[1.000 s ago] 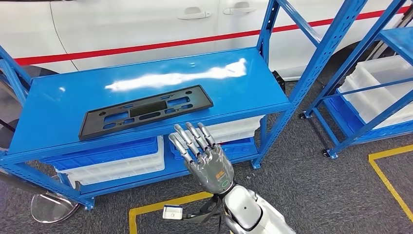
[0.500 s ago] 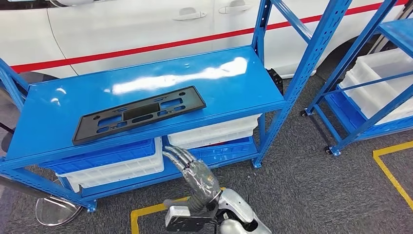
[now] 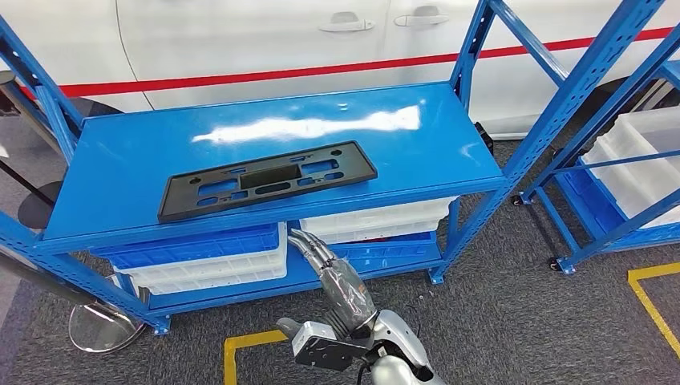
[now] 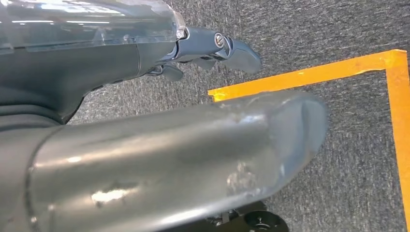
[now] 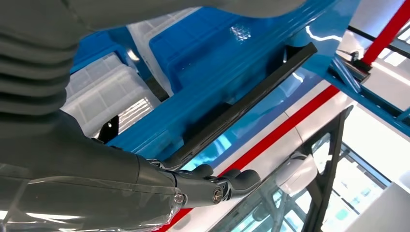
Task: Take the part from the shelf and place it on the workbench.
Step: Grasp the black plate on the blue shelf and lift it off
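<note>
The part [image 3: 267, 179] is a long, flat black plastic frame with several cut-out slots. It lies on the top board of the blue shelf [image 3: 120, 172]. The right hand [image 3: 341, 282] is below the board, open with straight fingers, holding nothing. The left hand [image 4: 159, 159] points at the floor; it is open and empty.

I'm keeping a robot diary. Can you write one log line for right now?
part: flat on shelf | right hand: below, empty | left hand: over floor

A black part [image 3: 267, 180] lies on a glossy blue shelf [image 3: 120, 172] before a white, red-striped car [image 3: 240, 40].
</note>
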You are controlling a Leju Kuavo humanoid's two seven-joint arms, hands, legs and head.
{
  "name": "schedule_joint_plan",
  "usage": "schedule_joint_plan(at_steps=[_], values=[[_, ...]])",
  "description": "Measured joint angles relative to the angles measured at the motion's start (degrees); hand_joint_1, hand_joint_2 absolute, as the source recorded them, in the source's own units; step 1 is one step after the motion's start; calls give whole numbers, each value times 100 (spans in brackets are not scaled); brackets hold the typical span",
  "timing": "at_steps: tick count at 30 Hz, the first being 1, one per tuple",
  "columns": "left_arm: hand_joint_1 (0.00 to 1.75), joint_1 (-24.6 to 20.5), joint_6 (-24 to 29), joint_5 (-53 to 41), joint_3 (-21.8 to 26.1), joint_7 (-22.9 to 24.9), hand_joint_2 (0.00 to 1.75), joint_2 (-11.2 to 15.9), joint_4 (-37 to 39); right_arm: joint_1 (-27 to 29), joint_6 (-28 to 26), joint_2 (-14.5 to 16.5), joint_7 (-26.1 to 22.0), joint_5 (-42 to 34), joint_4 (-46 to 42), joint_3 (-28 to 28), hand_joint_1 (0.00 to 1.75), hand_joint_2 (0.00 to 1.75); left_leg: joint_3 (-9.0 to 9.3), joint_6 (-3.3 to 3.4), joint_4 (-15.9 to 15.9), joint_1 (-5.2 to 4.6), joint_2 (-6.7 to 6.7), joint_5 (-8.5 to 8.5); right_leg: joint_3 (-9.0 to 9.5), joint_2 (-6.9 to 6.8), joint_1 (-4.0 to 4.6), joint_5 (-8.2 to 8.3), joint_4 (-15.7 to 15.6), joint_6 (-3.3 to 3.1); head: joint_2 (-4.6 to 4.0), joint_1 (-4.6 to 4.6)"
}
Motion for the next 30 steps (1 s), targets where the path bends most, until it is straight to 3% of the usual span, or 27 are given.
schedule_joint_plan(at_steps=[1, 2, 3, 5, 6, 8, 11, 13, 15, 16, 17, 18, 21, 25, 27, 28, 30], values=[[0, 2, -2, -6, 7, 0, 0, 0, -1, 18, -21, 0, 9, 36, -1, -13, 0, 0, -1, 5, 0, -14, -16, 1, -112, 8, 2, -32, 212, -11, 0, 1], [0, 3, -4, -12, 13, 0, 0, -1, -1, 31, -39, 0, 14, 65, -3, -22, 0, 44, 4, 6, 0, -27, -32, 0, -120, 12, 6, 52, 204, -35, 0, 2], [0, 3, -7, -14, 18, 0, 0, -2, -1, 37, -51, 1, 15, 84, -10, -30, 0, 44, 13, 6, 0, -42, -49, 0, -9, 15, 20, 235, -42, -72, 0, 2], [0, 0, -15, -19, 21, -1, 0, -15, -1, 34, -58, 2, 16, 102, -39, -37, 0, 44, 31, 0, 3, -70, -75, -3, 387, 16, 69, 628, -866, -186, 2, -3], [0, -2, -20, -20, 22, -1, 0, -23, -3, 31, -63, 7, 17, 116, -57, -39, 0, 0, 30, -10, 7, -76, -84, -5, 538, 8, 95, 743, -1190, -228, 2, -8], [0, -2, -28, -27, 29, -1, 0, -37, -7, 29, -59, 14, 10, 131, -79, -44, 0, 0, 18, -57, 8, -65, -83, -3, 627, -7, 137, 781, -1424, -261, 1, -11], [0, -1, -40, -72, 62, -6, 0, -29, -16, 25, 56, 31, -40, 53, -102, -51, 0, 0, -6, -149, 75, -51, -85, -68, 652, -24, 98, 844, -1517, -277, 0, -3], [0, -4, -47, -101, 91, -11, 0, -23, -26, 11, 115, 54, -57, 77, -123, -53, 0, 0, -191, -209, 509, -36, -100, -345, 675, -65, 56, 876, -1571, -302, 2, -20], [0, -2, -57, -120, 115, -13, 0, -21, -31, 5, 156, 63, -59, 121, -130, -54, 0, 0, -523, -271, 1234, -5, -103, -684, 673, -113, 54, 875, -1571, -319, 2, -36], [0, 5, -62, -130, 125, -13, 0, -19, -33, 7, 169, 64, -60, 131, -131, -54, 0, 0, -638, -295, 1482, 11, -102, -749, 673, -144, 53, 871, -1567, -319, 1, -36], [0, 13, -64, -131, 131, -13, 0, -16, -37, 8, 169, 64, -60, 139, -131, -54, 0, 0, -661, -312, 1529, 22, -99, -705, 674, -176, 52, 865, -1561, -316, 1, -37], [0, 19, -64, -133, 136, -13, 0, -11, -41, 8, 164, 65, -60, 143, -131, -54, 0, 0, -574, -322, 1345, 30, -86, -555, 680, -211, 48, 856, -1553, -307, 1, -38], [0, 19, -65, -135, 145, -13, 0, -1, -52, 6, 154, 70, -60, 145, -132, -54, 0, 0, -112, -321, 408, 38, 22, -55, 704, -294, 38, 817, -1523, -272, 0, -39], [0, 17, -65, -136, 145, -13, 0, 0, -54, 6, 154, 72, -60, 145, -133, -54, 0, 0, -33, -317, 252, 37, 62, 10, 708, -305, 38, 810, -1515, -265, 0, -39], [0, 1, -68, -138, 149, -13, 0, 0, -56, 5, 150, 78, -61, 147, -138, -54, 0, 0, 21, -248, 100, 5, 99, 0, 706, -355, 64, 792, -1494, -222, 0, -32], [0, -3, -70, -140, 154, -13, 0, 0, -58, 2, 114, 83, -51, 184, -144, -55, 0, 44, 44, -182, 15, -3, 85, 9, 705, -382, 71, 775, -1482, -175, 0, -30], [0, -13, -76, -183, 164, -14, 0, -3, -69, -3, -211, 88, 64, 727, -165, -61, 0, 131, 35, -51, -67, -3, -7, 39, 419, -208, 50, 398, -856, -62, 0, -7]])
